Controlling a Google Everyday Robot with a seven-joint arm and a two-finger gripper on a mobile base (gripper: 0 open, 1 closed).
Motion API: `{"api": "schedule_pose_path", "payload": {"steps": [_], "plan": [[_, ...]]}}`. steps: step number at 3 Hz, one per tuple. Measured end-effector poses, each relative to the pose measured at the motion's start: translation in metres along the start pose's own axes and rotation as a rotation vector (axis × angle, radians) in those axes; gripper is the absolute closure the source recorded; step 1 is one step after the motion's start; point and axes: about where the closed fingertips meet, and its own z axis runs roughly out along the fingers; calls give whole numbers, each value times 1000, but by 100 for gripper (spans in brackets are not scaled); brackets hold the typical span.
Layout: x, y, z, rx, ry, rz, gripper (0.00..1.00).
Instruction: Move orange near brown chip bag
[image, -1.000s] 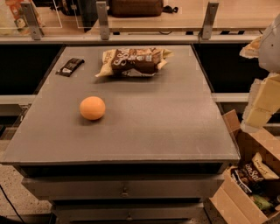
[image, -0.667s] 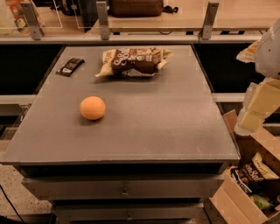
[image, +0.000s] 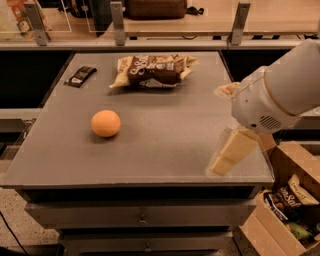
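Note:
The orange (image: 105, 123) sits on the grey table (image: 165, 150), left of the middle. The brown chip bag (image: 152, 70) lies flat at the far middle of the table, well apart from the orange. My gripper (image: 230, 155) hangs from the white arm (image: 275, 95) at the right, over the table's front right corner. It is far to the right of the orange and holds nothing that I can see.
A small dark wrapped bar (image: 80, 76) lies at the table's far left. An open cardboard box (image: 292, 200) with snack bags stands on the floor at the right. A rail with metal posts (image: 118, 22) runs behind the table.
My arm has swung left from the right edge of view, so the gripper now hangs over the table's front right corner. The orange and the chip bag have not moved.

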Motion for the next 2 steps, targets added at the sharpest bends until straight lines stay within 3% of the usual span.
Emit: {"api": "schedule_pose_path", "payload": {"steps": [1,2], "plan": [[-17,-14,3,64,-56,-3,0],[-17,-15,2,67,-52,-4,0]]}}
